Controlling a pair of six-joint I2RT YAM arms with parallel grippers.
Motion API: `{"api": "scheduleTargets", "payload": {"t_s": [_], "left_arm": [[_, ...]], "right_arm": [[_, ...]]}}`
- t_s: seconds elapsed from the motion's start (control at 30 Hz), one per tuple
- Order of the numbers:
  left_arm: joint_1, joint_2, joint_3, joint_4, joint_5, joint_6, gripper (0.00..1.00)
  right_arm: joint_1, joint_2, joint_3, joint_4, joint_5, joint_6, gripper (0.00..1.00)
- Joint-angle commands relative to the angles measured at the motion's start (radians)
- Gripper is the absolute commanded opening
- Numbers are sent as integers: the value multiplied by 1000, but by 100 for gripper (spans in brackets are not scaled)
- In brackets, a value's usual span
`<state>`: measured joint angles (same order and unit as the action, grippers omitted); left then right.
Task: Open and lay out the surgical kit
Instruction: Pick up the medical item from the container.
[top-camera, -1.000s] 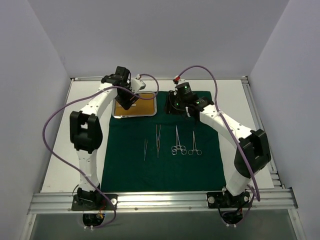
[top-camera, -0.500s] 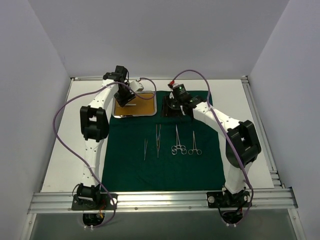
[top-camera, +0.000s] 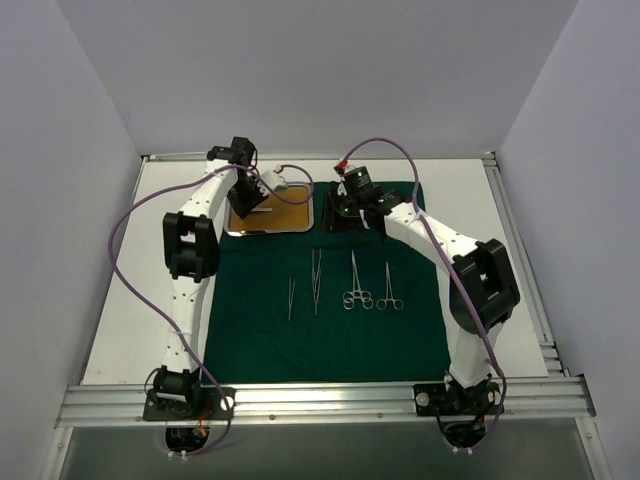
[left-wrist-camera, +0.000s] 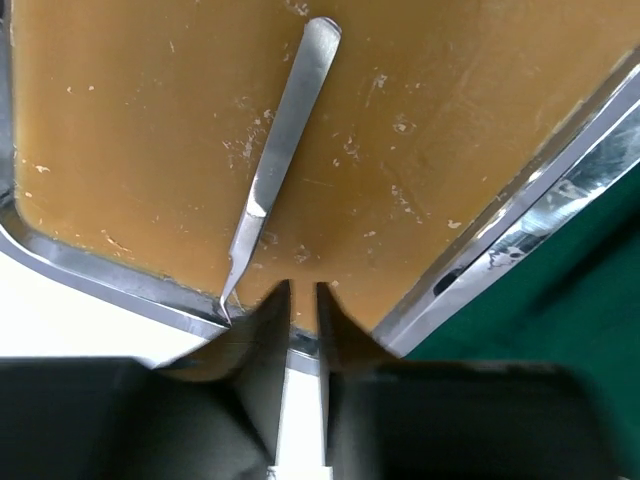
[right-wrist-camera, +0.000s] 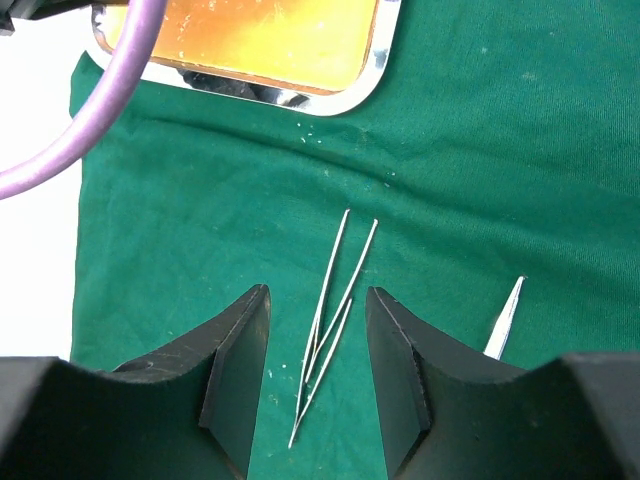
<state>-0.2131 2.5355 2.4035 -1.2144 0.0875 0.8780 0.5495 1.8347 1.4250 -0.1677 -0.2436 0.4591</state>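
Currently, left to right. Bench (top-camera: 120, 320): white, carries the cloth (top-camera: 300, 350), which lies spread flat as the working field. Kit open; layout nearly done, by my reading.

Tray (left-wrist-camera: 130, 110): at the cloth's far left corner, one corner over bare bench, the opposite side over cloth. Parked out of the row, presumably so the field is free for the tools. One thin steel tool (left-wrist-camera: 282, 140) lies slantwise on the orange-brown floor, its fine tip down against the rim.

My left jaws (left-wrist-camera: 303, 290): low over that near rim, just beside the tool's tip, drawn nearly together with a thin slit showing. Nothing in the slit that I can see; tool not gripped. Placement suggests I am lining up to lift this one out.

Row on cloth, mid-field, tools apart and roughly parallel, likely so each can be picked singly: shorter tweezers (top-camera: 290, 299), longer tweezers (top-camera: 316, 282), left clamp (top-camera: 355, 284), right clamp (top-camera: 389, 287). Clamp rings point toward the near edge.

My right jaws (right-wrist-camera: 317, 292): parted, empty, hanging above the cloth's far part, right of the tray, looking down over the tweezers. Held clear, I judge, to leave the tray to the left arm.

Count: cloth 1; tray 1; tweezers 2; clamps 2; tool in tray 1. Five tools in all.
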Motion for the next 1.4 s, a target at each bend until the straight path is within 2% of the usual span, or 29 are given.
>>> {"api": "scheduleTargets", "payload": {"t_s": [0.0, 0.07, 0.17, 0.3, 0.33, 0.43, 0.53, 0.67, 0.83, 1.13, 1.37], "left_arm": [[8, 8, 43, -43, 28, 35, 17], [8, 3, 43, -45, 29, 35, 13], [4, -32, 34, -33, 37, 39, 3], [0, -55, -6, 18, 12, 58, 3], [-2, -54, -6, 21, 9, 61, 9], [-5, -55, 12, 10, 43, 78, 19], [-5, -67, 36, 3, 104, 79, 38], [-5, -102, 29, -37, 193, 128, 49], [0, -104, 43, -28, 212, 144, 56], [9, 25, 186, -34, 117, 142, 65], [15, 77, 165, -48, 64, 153, 64]], "right_arm": [[-5, -21, 8, -10, -3, -5, 39], [-5, -35, -1, -9, 1, -2, 39], [-6, -49, -20, -1, 4, 1, 39], [-6, -58, -32, 5, 1, 6, 39], [-5, -60, -34, 5, -3, 6, 39], [-5, -71, -43, 4, -3, 6, 39], [-5, -80, -58, 2, -2, 12, 39], [-5, -87, -74, 14, 0, 24, 40], [-5, -68, -61, 17, -5, 24, 40], [-5, -37, -29, 4, -14, 18, 40], [-5, -31, -34, 0, -17, 21, 40]]}}
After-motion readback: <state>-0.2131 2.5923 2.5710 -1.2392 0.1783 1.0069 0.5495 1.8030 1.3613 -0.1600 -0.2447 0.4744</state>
